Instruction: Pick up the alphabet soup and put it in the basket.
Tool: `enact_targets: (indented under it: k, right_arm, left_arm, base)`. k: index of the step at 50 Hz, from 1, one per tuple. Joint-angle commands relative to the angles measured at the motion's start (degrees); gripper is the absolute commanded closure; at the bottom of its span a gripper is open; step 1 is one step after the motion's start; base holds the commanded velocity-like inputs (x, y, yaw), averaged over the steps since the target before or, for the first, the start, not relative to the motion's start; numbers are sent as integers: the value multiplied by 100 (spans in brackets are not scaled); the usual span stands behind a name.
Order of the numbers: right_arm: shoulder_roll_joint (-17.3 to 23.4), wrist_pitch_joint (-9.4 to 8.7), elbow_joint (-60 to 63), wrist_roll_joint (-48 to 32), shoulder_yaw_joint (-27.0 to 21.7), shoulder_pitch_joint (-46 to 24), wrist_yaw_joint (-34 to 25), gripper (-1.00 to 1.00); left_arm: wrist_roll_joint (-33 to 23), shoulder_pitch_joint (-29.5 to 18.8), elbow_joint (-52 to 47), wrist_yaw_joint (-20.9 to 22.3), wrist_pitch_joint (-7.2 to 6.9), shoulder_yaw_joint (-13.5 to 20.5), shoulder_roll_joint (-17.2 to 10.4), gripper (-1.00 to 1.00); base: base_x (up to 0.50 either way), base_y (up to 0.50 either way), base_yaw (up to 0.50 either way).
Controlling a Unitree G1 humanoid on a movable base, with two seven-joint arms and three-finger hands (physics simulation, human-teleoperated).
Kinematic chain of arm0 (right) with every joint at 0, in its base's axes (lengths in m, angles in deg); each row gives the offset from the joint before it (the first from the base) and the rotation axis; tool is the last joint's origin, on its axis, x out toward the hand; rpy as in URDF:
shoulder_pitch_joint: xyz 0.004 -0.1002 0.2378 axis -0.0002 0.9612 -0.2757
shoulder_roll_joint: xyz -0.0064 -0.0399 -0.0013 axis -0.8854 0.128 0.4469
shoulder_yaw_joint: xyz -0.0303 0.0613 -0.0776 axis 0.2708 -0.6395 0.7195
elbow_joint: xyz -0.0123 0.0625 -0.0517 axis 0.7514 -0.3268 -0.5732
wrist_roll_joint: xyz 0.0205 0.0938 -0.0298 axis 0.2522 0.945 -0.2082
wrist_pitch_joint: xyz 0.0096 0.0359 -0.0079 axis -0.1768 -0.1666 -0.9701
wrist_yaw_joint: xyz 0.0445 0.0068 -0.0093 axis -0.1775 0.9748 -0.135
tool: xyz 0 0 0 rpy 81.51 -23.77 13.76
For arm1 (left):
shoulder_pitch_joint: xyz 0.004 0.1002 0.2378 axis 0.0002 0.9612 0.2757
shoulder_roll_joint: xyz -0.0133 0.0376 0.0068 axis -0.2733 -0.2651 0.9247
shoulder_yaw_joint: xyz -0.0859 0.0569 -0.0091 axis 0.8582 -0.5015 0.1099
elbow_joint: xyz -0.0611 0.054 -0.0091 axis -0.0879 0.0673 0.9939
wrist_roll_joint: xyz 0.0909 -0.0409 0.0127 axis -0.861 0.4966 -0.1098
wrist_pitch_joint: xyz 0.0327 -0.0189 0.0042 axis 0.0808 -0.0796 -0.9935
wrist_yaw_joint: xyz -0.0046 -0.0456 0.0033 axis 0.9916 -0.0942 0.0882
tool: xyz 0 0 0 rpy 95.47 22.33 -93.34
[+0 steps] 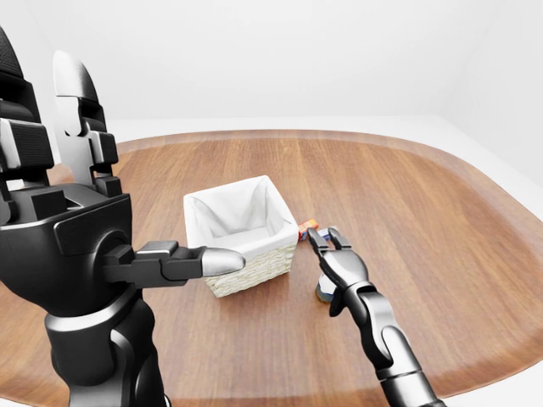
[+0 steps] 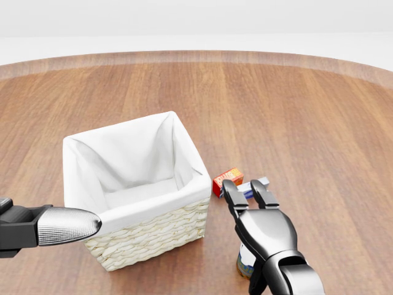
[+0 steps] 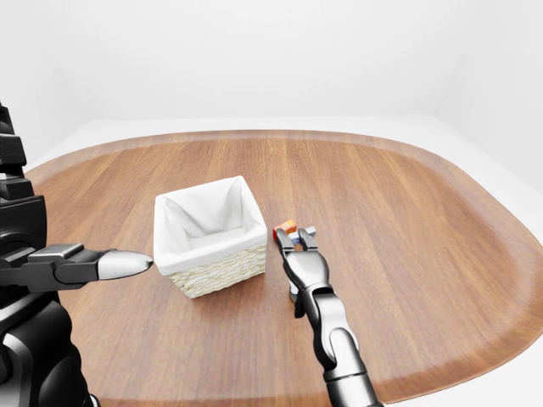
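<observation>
The alphabet soup can stands upright on the wooden table, at the bottom of the head view and right of the basket. Only its left edge shows, because my right hand hovers over it. The hand's fingers are open and point away toward the small boxes, and its thumb hangs beside the can. The wicker basket with its white cloth lining holds nothing. Raised at the left of the left-eye view, my left hand is open and holds nothing, with one finger reaching toward the basket.
A small red box and a small blue-and-white box lie just beyond my right fingertips, right of the basket. The round table's rim curves close past my right forearm.
</observation>
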Motion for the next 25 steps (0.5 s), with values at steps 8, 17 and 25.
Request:
enact_targets:
  k: [8, 17, 25]
  right_arm:
    - [-52, -70, -416, -88, 132, -149, 182, -100]
    - [-66, -116, -987, -62, 129, -358, 435, -100]
    - [-17, -62, -1161, 9, 94, -485, 472, -100]
  left_arm:
    - [-1, 12, 9, 11, 0, 5, 5, -100]
    - [15, 2, 30, 14, 0, 18, -1, -100]
    - [16, -80, 108, -23, 0, 4, -13, -100]
  base:
    - [0, 0, 0]
    - [0, 0, 0]
    - [0, 0, 0]
